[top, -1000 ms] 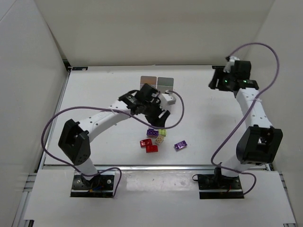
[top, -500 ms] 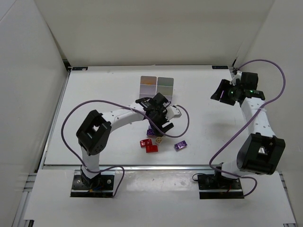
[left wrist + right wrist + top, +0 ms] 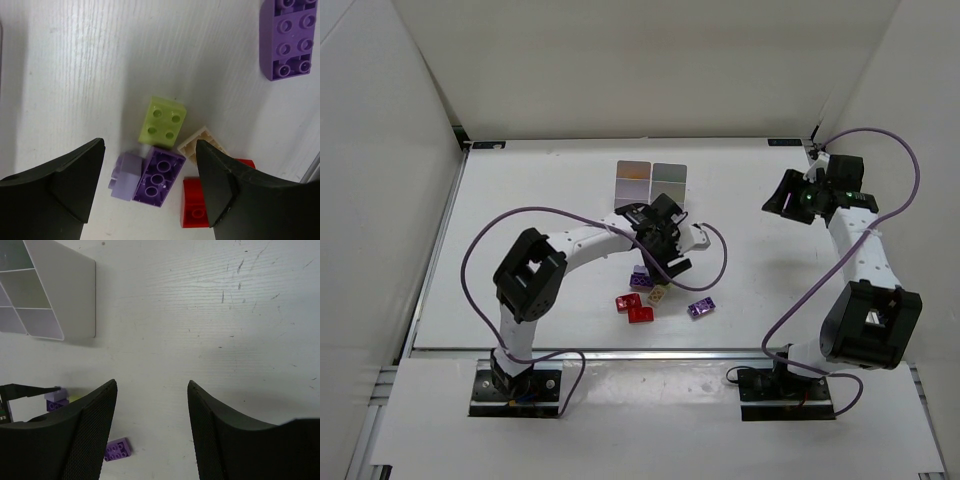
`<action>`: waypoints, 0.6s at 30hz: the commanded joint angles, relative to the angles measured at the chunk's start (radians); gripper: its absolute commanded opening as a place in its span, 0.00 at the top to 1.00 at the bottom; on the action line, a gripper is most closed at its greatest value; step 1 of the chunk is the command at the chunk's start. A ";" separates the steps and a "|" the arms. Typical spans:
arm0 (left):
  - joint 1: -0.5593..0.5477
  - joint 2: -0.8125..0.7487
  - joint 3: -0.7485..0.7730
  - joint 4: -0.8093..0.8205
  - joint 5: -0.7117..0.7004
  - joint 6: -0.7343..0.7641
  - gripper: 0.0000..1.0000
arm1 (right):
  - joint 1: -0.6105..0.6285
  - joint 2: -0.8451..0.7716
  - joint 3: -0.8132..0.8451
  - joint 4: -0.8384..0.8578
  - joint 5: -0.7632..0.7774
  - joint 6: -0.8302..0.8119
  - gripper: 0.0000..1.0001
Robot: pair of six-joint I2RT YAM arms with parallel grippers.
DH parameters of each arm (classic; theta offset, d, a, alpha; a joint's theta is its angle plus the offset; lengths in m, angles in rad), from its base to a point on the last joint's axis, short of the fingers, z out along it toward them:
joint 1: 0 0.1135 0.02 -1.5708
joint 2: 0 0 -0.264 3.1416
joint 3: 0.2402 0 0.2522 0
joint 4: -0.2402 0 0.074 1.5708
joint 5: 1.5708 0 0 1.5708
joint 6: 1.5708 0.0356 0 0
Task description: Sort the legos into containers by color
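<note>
My left gripper [image 3: 666, 262] is open and empty, low over a cluster of legos. In the left wrist view its jaws [image 3: 150, 145] straddle a lime brick [image 3: 162, 120], an upturned purple brick [image 3: 159, 176] and a pale purple brick [image 3: 126, 176]. A tan brick [image 3: 202, 143] and a red brick [image 3: 197, 210] lie by the right finger. Another purple brick [image 3: 287, 37] lies apart. The white containers [image 3: 652, 183] stand behind the cluster. My right gripper [image 3: 786, 196] is open and empty, high at the far right [image 3: 151, 385].
Two red bricks [image 3: 635, 308] lie at the near side of the cluster and the lone purple brick [image 3: 700, 308] lies to their right, also in the right wrist view [image 3: 118, 448]. The containers show at the upper left of that view [image 3: 75, 295]. A purple cable loops around the left arm.
My left arm has swung in and brought its gripper down over the brick cluster. My right arm has shifted slightly toward the near side and then held still.
</note>
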 commanded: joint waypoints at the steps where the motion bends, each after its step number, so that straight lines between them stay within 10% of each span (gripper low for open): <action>1: -0.028 0.007 0.043 0.009 0.041 -0.013 0.17 | -0.004 -0.005 -0.005 0.028 -0.019 -0.008 0.37; 18: -0.030 0.069 -0.012 0.102 -0.046 -0.029 0.27 | -0.011 0.014 -0.003 0.034 -0.037 -0.013 0.37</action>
